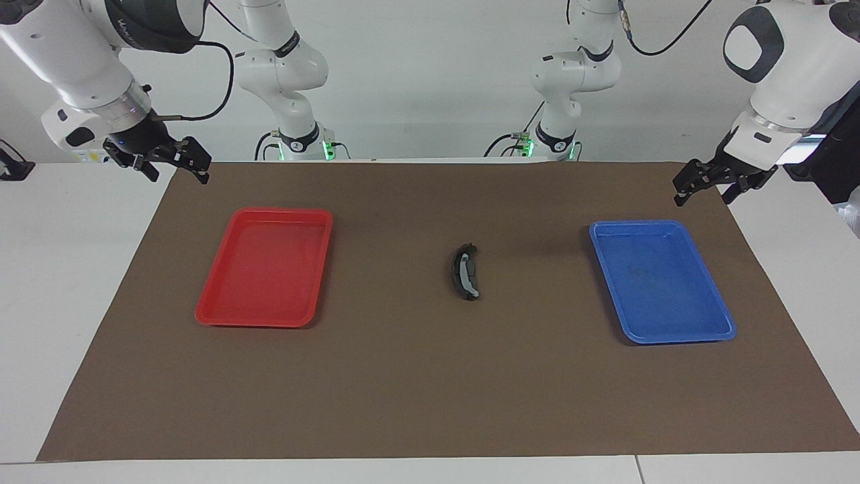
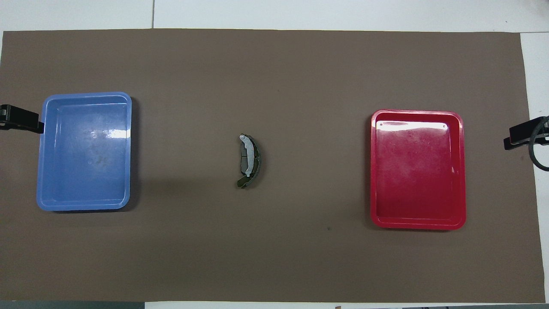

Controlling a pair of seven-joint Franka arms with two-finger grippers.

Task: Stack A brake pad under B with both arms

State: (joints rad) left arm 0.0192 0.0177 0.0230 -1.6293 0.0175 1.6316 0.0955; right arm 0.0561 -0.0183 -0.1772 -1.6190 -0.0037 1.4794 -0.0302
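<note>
The black crescent brake shoe B (image 1: 461, 277), with its light grey strip (image 2: 246, 156), lies at the middle of the brown mat. It rests on the small dark brake pad A, whose end (image 2: 241, 182) sticks out from beneath it. My right gripper (image 1: 176, 173) is open and empty, raised over the mat's edge by the red tray (image 1: 265, 275). My left gripper (image 1: 703, 196) is open and empty, raised over the mat's edge by the blue tray (image 1: 662, 281). Only the grippers' tips show in the overhead view: the left gripper (image 2: 21, 119) and the right gripper (image 2: 521, 136).
The red tray (image 2: 417, 168) stands empty toward the right arm's end of the table, and the blue tray (image 2: 83, 151) stands empty toward the left arm's end. The brown mat (image 1: 430, 390) covers most of the white table.
</note>
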